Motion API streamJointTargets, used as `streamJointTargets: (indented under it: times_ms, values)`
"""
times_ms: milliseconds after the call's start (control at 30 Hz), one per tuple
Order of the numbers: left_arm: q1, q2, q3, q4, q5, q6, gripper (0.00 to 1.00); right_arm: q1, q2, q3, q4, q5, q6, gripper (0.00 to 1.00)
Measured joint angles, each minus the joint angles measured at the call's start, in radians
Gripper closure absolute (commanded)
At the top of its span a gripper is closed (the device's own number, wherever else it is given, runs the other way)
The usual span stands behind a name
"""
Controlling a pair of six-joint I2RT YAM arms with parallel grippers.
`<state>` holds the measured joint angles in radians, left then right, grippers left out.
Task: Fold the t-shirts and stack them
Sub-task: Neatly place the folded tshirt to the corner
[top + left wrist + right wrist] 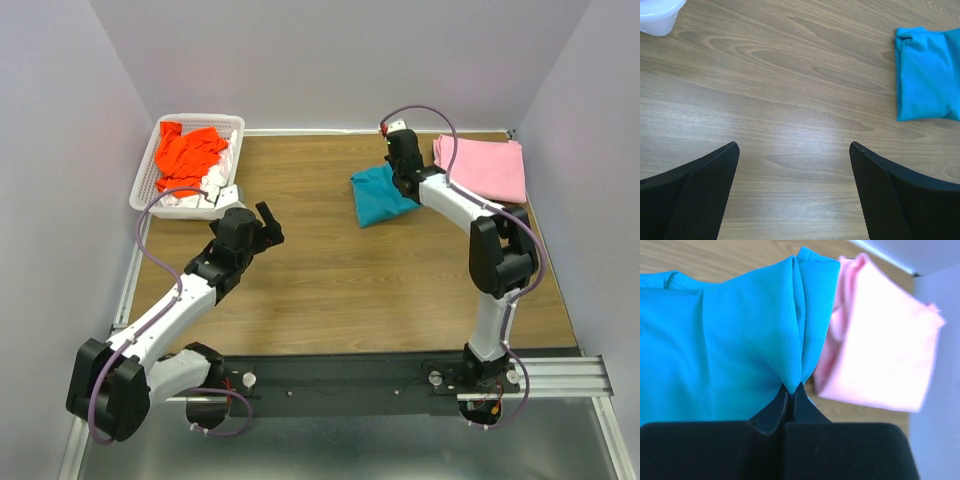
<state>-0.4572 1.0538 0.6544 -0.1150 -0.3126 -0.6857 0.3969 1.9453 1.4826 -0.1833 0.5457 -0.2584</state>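
Top external view, table inventory. Item one: white plastic lattice basket (pixel 236 122), which stood at the far left corner of the brown wood-grain table (pixel 330 290). Item two: crumpled orange-red cloth t-shirt (pixel 188 152), which lay inside the basket, heaped partly over item three, a white cloth t-shirt (pixel 190 198) at the basket's near end. Item four: teal-turquoise cloth t-shirt (pixel 378 198), folded into a compact bundle, which lay on the table well to the right of the basket. Item five: pink cloth t-shirt (pixel 485 167), folded flat, which lay further right of the basket still, just past the teal one. Right gripper (pixel 790 390): jaws were closed tight on a raised fold at the teal t-shirt's edge, the cloth pinched into a ridge between the tips. Left gripper (pixel 794 147): jaws stood wide apart and held nothing, hovering over bare wood just right of the basket's near corner
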Motion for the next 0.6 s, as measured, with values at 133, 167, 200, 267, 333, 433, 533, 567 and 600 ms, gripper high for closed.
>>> streamJointTargets:
  times_ms: [133, 167, 200, 267, 333, 433, 533, 567, 600]
  values:
    - [0.0, 0.023, 0.013, 0.0, -0.012, 0.0, 0.02, -0.034, 0.041, 0.062, -0.009, 0.067, -0.092, 0.99]
    - [0.0, 0.032, 0.018, -0.001, -0.014, 0.0, 0.02, -0.042, 0.05, 0.078, -0.01, 0.076, -0.108, 0.99]
    - [0.003, 0.04, 0.023, -0.001, -0.016, 0.0, 0.02, -0.048, 0.057, 0.093, -0.01, 0.09, -0.127, 0.99]
    - [0.005, 0.06, 0.032, -0.001, -0.018, 0.0, 0.02, -0.064, 0.064, 0.122, -0.012, 0.109, -0.164, 0.99]
    - [0.006, 0.083, 0.043, -0.003, -0.021, 0.0, 0.02, -0.075, 0.067, 0.153, -0.012, 0.128, -0.196, 0.99]
    - [0.006, 0.108, 0.055, -0.01, -0.026, 0.0, 0.02, -0.087, 0.073, 0.2, -0.012, 0.151, -0.226, 0.99]
    - [0.006, 0.12, 0.064, -0.016, -0.029, 0.0, 0.02, -0.098, 0.076, 0.238, -0.01, 0.181, -0.242, 0.99]
    - [0.006, 0.124, 0.068, -0.019, -0.03, -0.001, 0.02, -0.102, 0.077, 0.25, -0.01, 0.195, -0.248, 0.99]
    - [0.007, 0.126, 0.072, -0.022, -0.031, 0.0, 0.02, -0.104, 0.078, 0.26, -0.01, 0.208, -0.253, 0.99]
